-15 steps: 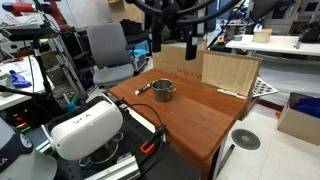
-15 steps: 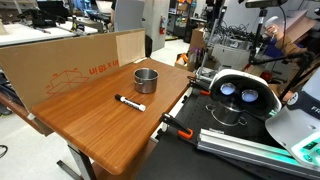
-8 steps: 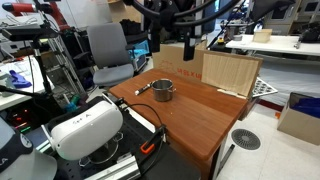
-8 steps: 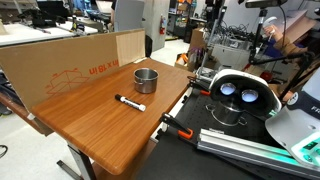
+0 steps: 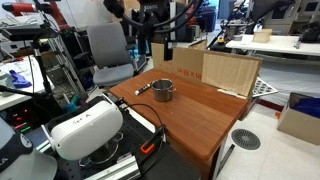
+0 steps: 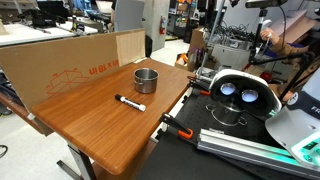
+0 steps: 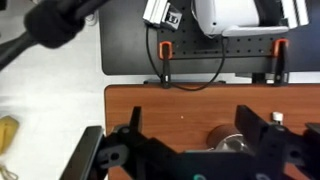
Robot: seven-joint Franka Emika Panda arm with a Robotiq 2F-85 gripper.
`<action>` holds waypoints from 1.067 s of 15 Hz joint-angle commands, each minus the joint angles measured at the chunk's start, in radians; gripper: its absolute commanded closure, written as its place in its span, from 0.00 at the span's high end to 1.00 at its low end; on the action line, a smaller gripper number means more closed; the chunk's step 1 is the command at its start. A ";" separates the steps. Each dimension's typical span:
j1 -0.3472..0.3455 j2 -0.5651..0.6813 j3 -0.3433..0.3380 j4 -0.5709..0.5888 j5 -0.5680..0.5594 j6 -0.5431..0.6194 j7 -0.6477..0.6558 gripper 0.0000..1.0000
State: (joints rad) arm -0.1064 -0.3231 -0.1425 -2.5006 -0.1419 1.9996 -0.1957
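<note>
A: How is the hand [image 5: 152, 46] set?

B: It hangs high above the back of the worktop [image 6: 95, 125]. Its two fingers are spread wide and there is nothing between them. The wrist view looks straight down past them onto the wood.

A: What lies under it, starting from the left?

B: First comes a black marker [image 6: 129, 103], lying flat on the wood. To its right a steel cup [image 6: 146, 79] stands upright, near the marker but not touching it. In the wrist view the cup [image 7: 232, 143] peeks out low in the gap, closer to the right-hand finger.

A: How would the marker handle?

B: It is probably light and stiff. Its barrel is round, so a nudge would set it rolling. A pinch across the middle of the barrel, with the fingers coming straight down, looks safest.

A: And the cup?

B: It looks thin-walled and rigid, and likely light. Whether it holds anything cannot be told. The smooth metal would be slippery under the pads. The rim seems the best place to hold it, with one finger inside the wall and one outside. Squeezing the round sides could let it squirt away.

A: Is anything else close by?

B: A cardboard sheet [image 6: 60, 62] stands along the far edge. A white headset [image 6: 238, 95] sits beyond the near edge.
</note>
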 commanded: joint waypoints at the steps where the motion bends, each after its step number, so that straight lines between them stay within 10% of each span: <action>1: 0.030 0.045 0.064 0.007 -0.024 0.002 0.093 1.00; 16: 0.211 0.356 0.283 0.071 -0.133 0.178 0.409 1.00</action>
State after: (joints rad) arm 0.0833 -0.0268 0.1303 -2.4571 -0.2161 2.1303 0.1437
